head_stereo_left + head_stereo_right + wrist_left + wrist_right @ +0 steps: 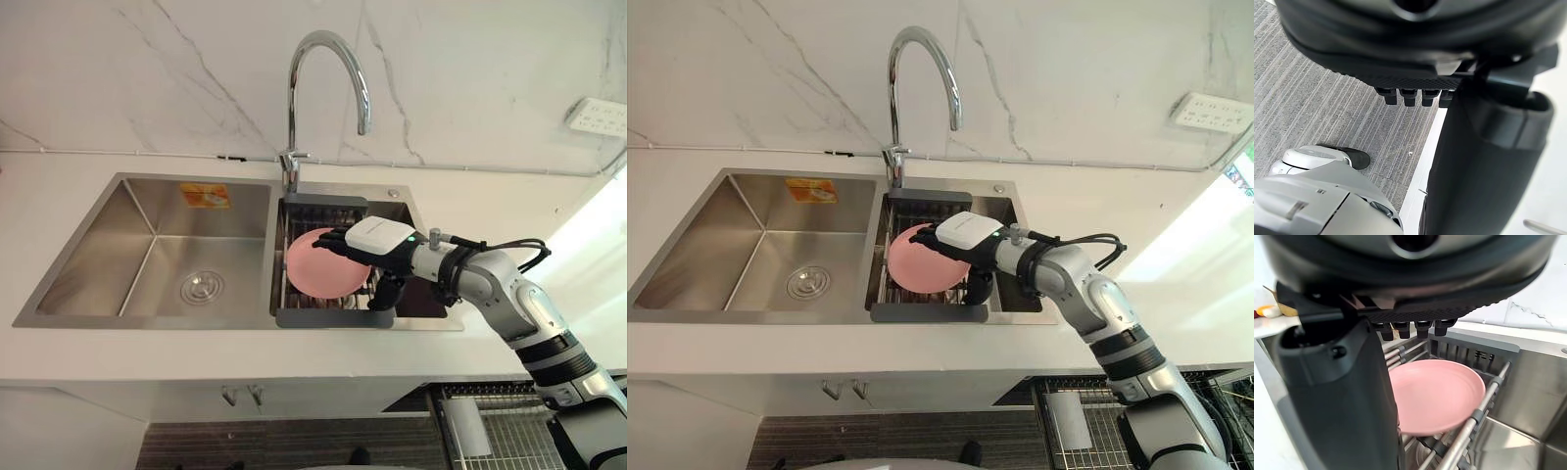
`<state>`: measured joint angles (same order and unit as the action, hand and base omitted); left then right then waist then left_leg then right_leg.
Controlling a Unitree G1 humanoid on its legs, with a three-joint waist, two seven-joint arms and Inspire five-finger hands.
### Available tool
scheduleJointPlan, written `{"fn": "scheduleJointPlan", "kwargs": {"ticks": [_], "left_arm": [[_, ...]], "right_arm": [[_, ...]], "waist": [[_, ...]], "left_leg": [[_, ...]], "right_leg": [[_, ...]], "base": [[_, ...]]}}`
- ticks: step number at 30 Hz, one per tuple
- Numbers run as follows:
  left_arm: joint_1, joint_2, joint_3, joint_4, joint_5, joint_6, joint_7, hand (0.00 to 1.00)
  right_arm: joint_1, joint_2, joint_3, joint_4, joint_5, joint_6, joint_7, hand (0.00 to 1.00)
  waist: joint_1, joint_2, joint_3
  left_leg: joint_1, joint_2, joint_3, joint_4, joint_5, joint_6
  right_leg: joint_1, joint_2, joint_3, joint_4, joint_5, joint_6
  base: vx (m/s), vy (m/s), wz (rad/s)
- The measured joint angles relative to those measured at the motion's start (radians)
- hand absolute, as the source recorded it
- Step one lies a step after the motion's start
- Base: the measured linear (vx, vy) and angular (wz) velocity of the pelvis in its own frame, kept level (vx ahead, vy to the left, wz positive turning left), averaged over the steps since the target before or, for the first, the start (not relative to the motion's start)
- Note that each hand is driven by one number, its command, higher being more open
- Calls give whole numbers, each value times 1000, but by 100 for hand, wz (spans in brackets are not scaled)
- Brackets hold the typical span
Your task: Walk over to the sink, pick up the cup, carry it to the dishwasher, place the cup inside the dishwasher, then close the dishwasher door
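Observation:
A pink round dish (315,272) lies tilted on the drain rack (333,318) in the right basin of the steel sink (147,318); it looks like a shallow plate (1440,391). My right hand (377,243) hovers over the dish's right edge. Its fingers (1410,328) are relaxed and open above the rim, and its thumb (1337,396) hangs beside the dish without closing on it. My left hand (1484,147) hangs low over the grey floor, holding nothing.
A curved faucet (328,59) rises behind the rack. The left basin (196,255) has a drain. White counter surrounds the sink. A wire rack of an open dishwasher (500,421) shows below the counter at the lower right. A wall socket (596,116) sits at the far right.

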<state>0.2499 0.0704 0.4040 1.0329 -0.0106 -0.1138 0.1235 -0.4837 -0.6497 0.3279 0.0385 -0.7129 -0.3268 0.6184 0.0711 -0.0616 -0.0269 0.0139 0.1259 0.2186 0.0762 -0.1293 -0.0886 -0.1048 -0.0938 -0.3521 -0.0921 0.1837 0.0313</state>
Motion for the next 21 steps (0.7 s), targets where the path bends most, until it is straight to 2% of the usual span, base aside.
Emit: {"fn": "scheduleJointPlan", "kwargs": {"ticks": [11,21], "left_arm": [[1,13,-22,-18,0,4,-8,100],[4,23,-39,-30,-3,5,-15,100]], "right_arm": [[2,20,4,120,-27,25,-81,100],[22,56,33,218,-78,31,-205,100]], "waist": [[6,-3,24],[23,-7,42]], "left_leg": [[6,-5,-20,-21,12,-3],[11,-10,-39,-31,14,-1]], "right_leg": [[6,-6,-22,0,-5,4],[18,-13,-42,0,-11,12]], "base": [[5,8,6],[10,6,5]]}}
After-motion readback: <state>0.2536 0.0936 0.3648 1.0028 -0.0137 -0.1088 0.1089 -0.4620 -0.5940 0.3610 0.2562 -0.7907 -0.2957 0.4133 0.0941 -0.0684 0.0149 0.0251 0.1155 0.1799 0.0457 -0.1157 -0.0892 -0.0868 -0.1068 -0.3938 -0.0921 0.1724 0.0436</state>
